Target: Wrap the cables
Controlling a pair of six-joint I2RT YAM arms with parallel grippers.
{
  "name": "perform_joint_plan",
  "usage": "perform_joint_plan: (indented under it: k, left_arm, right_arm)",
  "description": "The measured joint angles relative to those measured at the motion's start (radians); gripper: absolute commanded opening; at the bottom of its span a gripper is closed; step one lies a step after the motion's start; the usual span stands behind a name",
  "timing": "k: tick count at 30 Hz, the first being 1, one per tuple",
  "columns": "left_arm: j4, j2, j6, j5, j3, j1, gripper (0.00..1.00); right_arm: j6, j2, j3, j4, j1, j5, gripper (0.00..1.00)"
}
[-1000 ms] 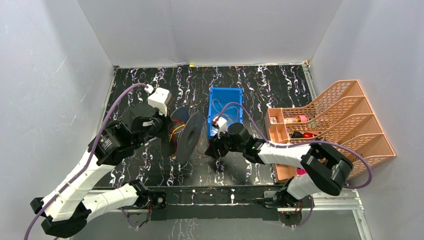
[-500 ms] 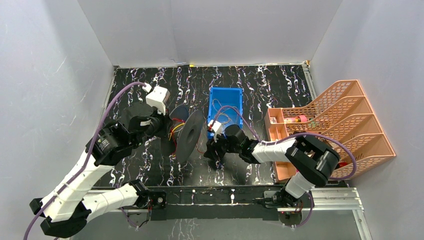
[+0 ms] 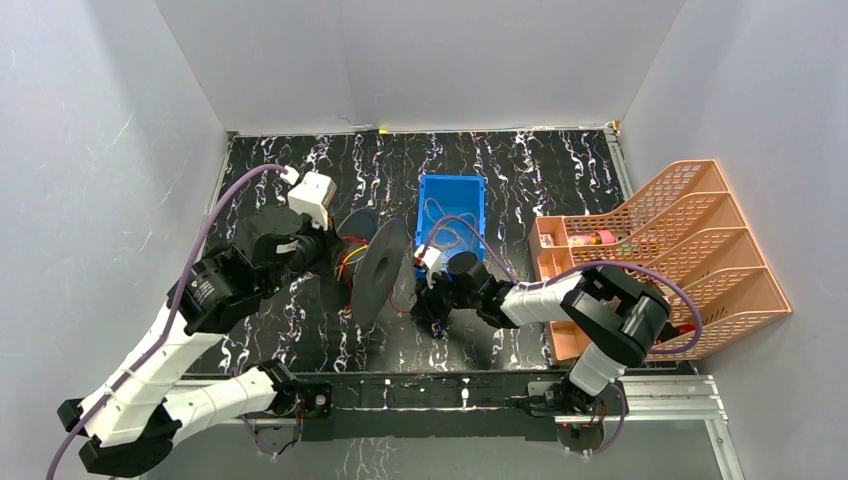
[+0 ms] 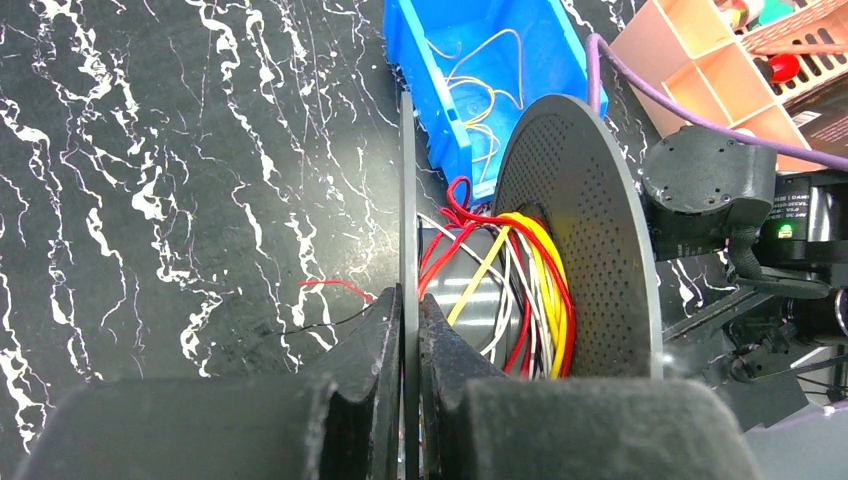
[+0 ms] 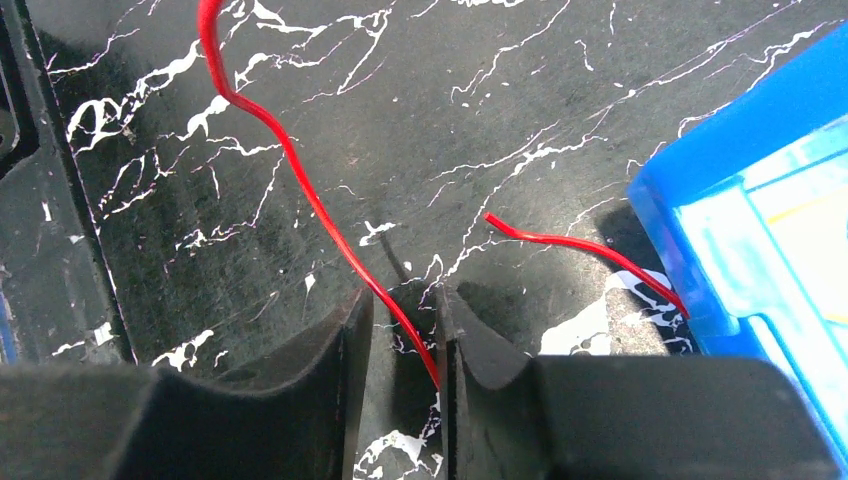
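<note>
Step in hand: judged to be taking up the loose red cable (image 5: 300,190) so it can be fed onto the spool (image 4: 580,230).
Right gripper (image 5: 403,302): jaws narrowed round the red cable but not yet pinching. The strand lies against one finger and a gap shows on its other side.
Left gripper (image 4: 408,300): clenched on the rim of the spool's near flange, holding the spool on edge.
Wound cables (image 4: 535,290): red, yellow and pale turns on the hub, just beyond the left fingers.
Loose cable: runs from between the right fingers out ahead of them, toward the spool. More pale wire lies in the blue bin (image 4: 440,90).
Doing it well: close squarely on the strand, low near the mat (image 5: 520,110). Keep light tension so the turns land between the flanges, not over a rim.
Edges: the bin's corner sits close beside the right gripper's right-hand finger, with a second red end (image 5: 570,245) lying between them.
Open room: bare mat ahead of the right fingers and on their spool side. The peach file rack (image 3: 690,230) stands well behind the right wrist.
</note>
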State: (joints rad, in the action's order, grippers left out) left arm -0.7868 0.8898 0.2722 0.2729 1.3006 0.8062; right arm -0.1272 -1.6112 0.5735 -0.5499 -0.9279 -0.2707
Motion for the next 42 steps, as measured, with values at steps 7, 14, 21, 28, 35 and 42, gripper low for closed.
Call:
perform_joint_plan:
  k: [7, 14, 21, 28, 35, 42]
  left_arm:
    - [0.000, -0.007, 0.005, 0.000, 0.007, 0.000, 0.00]
    - [0.000, -0.008, 0.009, 0.000, 0.008, 0.000, 0.00]
    - [0.000, -0.008, 0.017, 0.008, 0.008, 0.000, 0.00]
    - [0.000, -0.008, 0.046, 0.082, 0.008, 0.000, 0.00]
    - [0.016, 0.008, 0.089, 0.204, 0.008, 0.000, 0.00]
    - [0.095, 0.044, 0.097, 0.307, 0.002, 0.000, 0.00]
  right_arm:
    - [-0.001, -0.005, -0.002, -0.002, 0.000, -0.002, 0.47]
    - [0.000, -0.021, -0.005, -0.008, 0.000, -0.005, 0.18]
    - [-0.002, -0.026, -0.007, 0.001, 0.000, -0.026, 0.00]
    - [-0.038, 0.027, -0.021, 0.026, -0.023, -0.023, 0.00]
    - [-0.077, 0.152, -0.029, 0.073, -0.191, 0.033, 0.00]
    - [-0.080, 0.254, -0.022, 0.171, -0.421, 0.133, 0.00]
